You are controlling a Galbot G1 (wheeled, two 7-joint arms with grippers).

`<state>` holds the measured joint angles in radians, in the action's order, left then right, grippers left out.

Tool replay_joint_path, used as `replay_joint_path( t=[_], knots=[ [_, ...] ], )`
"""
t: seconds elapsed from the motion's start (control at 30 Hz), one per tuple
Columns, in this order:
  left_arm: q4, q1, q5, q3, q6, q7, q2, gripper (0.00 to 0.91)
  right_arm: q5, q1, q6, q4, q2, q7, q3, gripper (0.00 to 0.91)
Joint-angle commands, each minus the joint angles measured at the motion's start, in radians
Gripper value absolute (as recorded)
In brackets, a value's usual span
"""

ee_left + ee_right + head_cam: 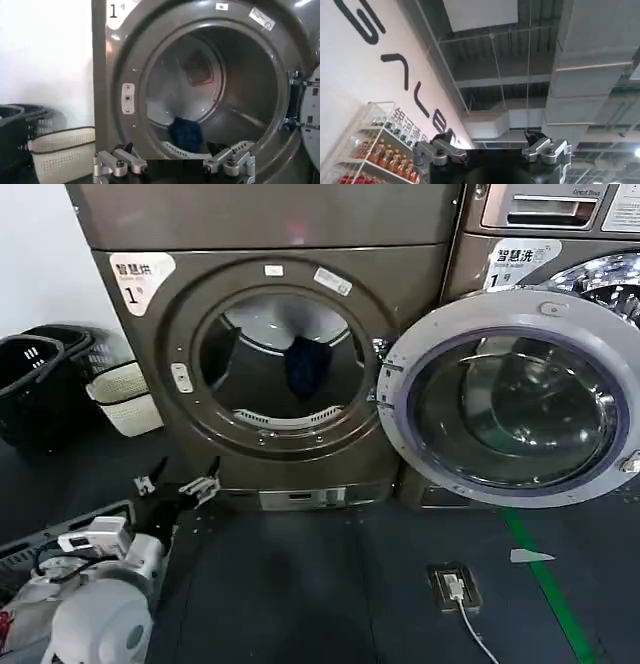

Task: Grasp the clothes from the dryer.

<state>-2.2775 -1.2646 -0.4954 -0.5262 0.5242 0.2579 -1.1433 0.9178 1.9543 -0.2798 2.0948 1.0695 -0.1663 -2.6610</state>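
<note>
Nearest, low at the left in the head view: the left gripper (178, 481), fingers spread wide with nothing between them, above the dark floor mat (300, 584) and in front of the dryer's lower left corner. Seen from the left wrist, the same gripper (174, 164) open and empty, aimed at the round opening.

Right gripper (492, 152) lifted up toward the ceiling, fingers also wide apart, nothing held.

Beside the machine on the left: a white basket (125, 396) and dark baskets (35, 379); contents not possible to tell.

Further: the dryer (270, 244), door (510, 399) swung fully open to the right.

Deepest, inside the drum: the clothes (307, 364), a small dark blue piece, resting at the low back part of the drum, slightly right of centre. Crumpled heap, a little taller than wide in the head view, long axis about upright. Clear of the gripper, well behind the opening's rim.
</note>
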Motion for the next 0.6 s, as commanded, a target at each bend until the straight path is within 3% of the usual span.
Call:
replay_joint_path(
  t=[0.03,0.6],
  knots=[
    [-0.002,0.000,0.000,-0.002,0.001,0.000,0.001,0.907,0.001,-0.001,0.001,0.001,0.001,0.001,-0.001,0.907],
    [-0.004,-0.005,0.004,0.005,0.001,-0.002,0.000,0.907,0.004,0.000,0.021,0.005,0.005,0.000,0.001,0.907]
  ],
)
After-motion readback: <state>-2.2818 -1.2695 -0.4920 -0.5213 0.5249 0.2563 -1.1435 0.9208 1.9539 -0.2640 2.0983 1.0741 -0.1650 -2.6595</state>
